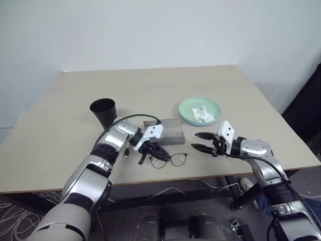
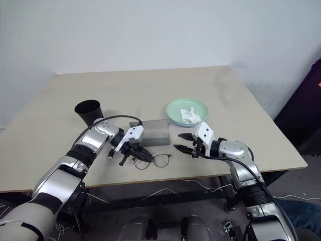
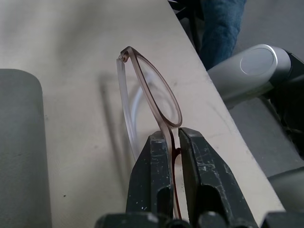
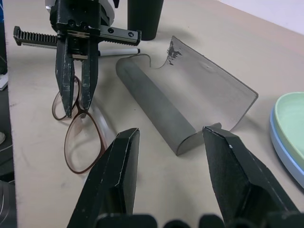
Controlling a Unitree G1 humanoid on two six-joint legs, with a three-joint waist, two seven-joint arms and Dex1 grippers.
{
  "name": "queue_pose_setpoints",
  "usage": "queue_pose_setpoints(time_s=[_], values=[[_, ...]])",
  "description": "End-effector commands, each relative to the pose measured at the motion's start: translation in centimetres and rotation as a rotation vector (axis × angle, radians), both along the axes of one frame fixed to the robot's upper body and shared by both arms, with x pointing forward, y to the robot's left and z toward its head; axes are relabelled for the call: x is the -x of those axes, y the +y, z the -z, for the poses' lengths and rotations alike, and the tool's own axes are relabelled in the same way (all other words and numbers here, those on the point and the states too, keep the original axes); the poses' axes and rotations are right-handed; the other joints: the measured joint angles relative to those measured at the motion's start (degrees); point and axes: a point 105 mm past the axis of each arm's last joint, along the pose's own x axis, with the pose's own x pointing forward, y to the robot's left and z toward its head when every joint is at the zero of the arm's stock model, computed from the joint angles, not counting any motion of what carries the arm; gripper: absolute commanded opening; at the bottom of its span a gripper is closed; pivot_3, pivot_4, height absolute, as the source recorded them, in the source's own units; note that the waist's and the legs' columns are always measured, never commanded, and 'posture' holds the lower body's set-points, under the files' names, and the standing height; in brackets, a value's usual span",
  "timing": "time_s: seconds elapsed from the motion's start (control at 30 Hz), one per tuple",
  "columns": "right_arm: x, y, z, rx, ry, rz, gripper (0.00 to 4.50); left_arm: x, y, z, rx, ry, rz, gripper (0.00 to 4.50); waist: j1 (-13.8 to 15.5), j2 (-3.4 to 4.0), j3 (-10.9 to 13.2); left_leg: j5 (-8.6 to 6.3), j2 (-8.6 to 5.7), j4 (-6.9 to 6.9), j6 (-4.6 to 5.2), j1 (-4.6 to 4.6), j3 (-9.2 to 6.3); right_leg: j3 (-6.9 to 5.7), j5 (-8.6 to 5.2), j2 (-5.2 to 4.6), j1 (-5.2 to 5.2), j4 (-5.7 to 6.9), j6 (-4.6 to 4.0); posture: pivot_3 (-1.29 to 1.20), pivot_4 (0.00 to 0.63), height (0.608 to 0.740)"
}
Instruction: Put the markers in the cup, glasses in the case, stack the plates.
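Observation:
The thin brown-rimmed glasses lie on the table near its front edge, just in front of the grey case. The case lies open, its lid tilted back. My left gripper is shut on the bridge of the glasses. To the right of them my right gripper hovers open, holding nothing and pointing at the case. A marker lies to the left of my left gripper, near the black cup. The mint green plate sits on the light blue plate.
A crumpled white tissue lies in the green plate. The table's front edge runs close below the glasses. Bare tabletop stretches behind the cup and the plates.

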Motion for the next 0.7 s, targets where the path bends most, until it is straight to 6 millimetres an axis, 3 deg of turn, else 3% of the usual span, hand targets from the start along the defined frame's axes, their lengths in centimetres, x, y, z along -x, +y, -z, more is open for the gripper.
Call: queue_pose_setpoints(time_s=[0.03,0.17,0.2,0.3,0.33,0.37,0.4,0.47,0.5,0.53,0.57,0.6,0.63,0.7], values=[[-0.3,0.3,-1.7,-0.022,-0.063,-0.008,2.3,-0.7,0.0,-1.7,0.027,-0.046,-0.01,0.02,0.0,0.1,0.0,0.0,0.15,-0.12,0.0,-0.07,-0.1,-0.27,0.0,0.06,0.11,-0.41,0.01,0.0,0.0,0.74],[-0.5,0.2,-1.6,-0.015,-0.065,0.002,2.3,-1.2,-0.7,-4.4,0.132,-0.053,-0.036,0.02,0.0,0.26,0.0,0.0,0.9,-0.41,0.01,-0.6,-0.76,-1.21,0.16,0.19,0.43,-1.74,0.25,0.0,0.0,0.74],[-0.5,0.1,-1.6,-0.013,-0.064,0.004,2.3,-1.4,-0.7,-5.2,0.156,-0.063,-0.041,0.02,0.0,0.09,0.0,0.02,0.94,-0.4,0.04,-0.8,-0.72,-0.92,0.15,0.02,0.27,-1.43,0.25,0.0,0.0,0.74],[-0.6,-0.1,-1.5,-0.009,-0.06,0.005,2.3,-2.3,-0.8,-7.4,0.215,-0.114,-0.066,0.02,0.3,-0.89,0.4,0.07,0.59,-0.42,0.11,-0.38,1.12,2.03,0.01,0.11,-0.43,1.74,0.21,0.0,0.0,0.74],[-0.6,-0.1,-1.4,-0.008,-0.059,0.004,2.3,-2.6,-0.8,-8.0,0.234,-0.134,-0.079,0.02,0.5,-0.83,0.4,0.07,0.7,-0.52,0.1,0.08,2.08,2.8,-0.59,0.14,-0.54,2.49,-0.29,0.0,0.0,0.74],[-0.6,-0.1,-1.4,-0.006,-0.057,0.002,2.3,-3.0,-0.8,-8.6,0.248,-0.155,-0.094,0.02,0.7,-0.56,0.5,-0.05,0.38,-0.19,-0.12,0.32,2.39,2.62,-0.75,0.35,-1.18,2.17,-0.36,0.0,0.0,0.74],[-0.6,-0.1,-1.4,-0.005,-0.057,0.0,2.3,-3.4,-0.8,-9.0,0.255,-0.175,-0.109,0.02,0.7,-0.52,0.5,-0.3,-0.22,0.06,-0.56,-0.09,1.15,1.99,-0.75,0.13,-1.07,1.48,-0.36,0.0,0.0,0.74],[-0.7,0.0,-1.4,-0.003,-0.056,-0.005,2.3,-4.9,-0.6,-9.9,0.248,-0.29,-0.163,0.02,0.2,0.5,0.5,-0.36,-0.91,0.27,-0.63,-0.07,-1.81,0.24,-0.74,0.02,-0.02,0.57,-0.35,0.0,0.0,0.74],[-0.7,0.0,-1.4,-0.003,-0.057,-0.009,2.3,-5.6,-0.5,-10.2,0.238,-0.345,-0.191,0.02,-0.1,1.37,0.3,-0.38,-1.25,0.78,-0.6,-0.09,-3.46,-0.99,-0.71,0.11,0.5,-0.01,-0.3,0.0,0.0,0.74],[-0.7,0.1,-1.5,-0.003,-0.057,-0.011,2.3,-6.1,-0.3,-10.3,0.228,-0.391,-0.209,0.02,-0.2,1.46,-0.1,-0.36,-0.67,0.77,-0.51,-0.86,-4.54,-2.0,-0.16,0.57,1.22,-1.11,0.5,0.0,0.0,0.74],[-0.8,0.1,-1.5,-0.003,-0.058,-0.013,2.3,-6.5,-0.2,-10.3,0.219,-0.417,-0.225,0.02,-0.6,0.59,-0.3,-0.23,-0.35,0.43,-0.28,-1.18,-4.54,-1.95,-0.83,0.38,0.91,0.53,1.99,0.0,0.0,0.74],[-0.8,0.2,-1.5,-0.004,-0.058,-0.014,2.3,-6.9,-0.2,-10.1,0.21,-0.445,-0.238,0.02,-0.9,0.49,-0.3,-0.04,-1.33,0.19,0.02,-1.0,-4.25,-0.09,-2.95,0.0,1.13,2.76,2.23,0.0,0.0,0.74],[-0.8,0.2,-1.5,-0.004,-0.059,-0.015,2.3,-7.1,-0.1,-9.9,0.199,-0.469,-0.246,0.02,-0.7,0.48,-0.3,0.01,-2.08,-0.06,0.1,-0.8,-4.38,0.84,-3.02,0.05,0.9,2.71,2.16,0.0,0.0,0.74],[-0.8,0.3,-1.5,-0.004,-0.059,-0.018,2.3,-7.4,0.1,-9.3,0.164,-0.502,-0.253,0.02,-0.9,0.46,-0.3,0.1,-3.06,-0.66,0.2,0.07,-4.37,1.02,-3.15,-0.05,1.41,2.43,1.86,0.0,0.0,0.74]])
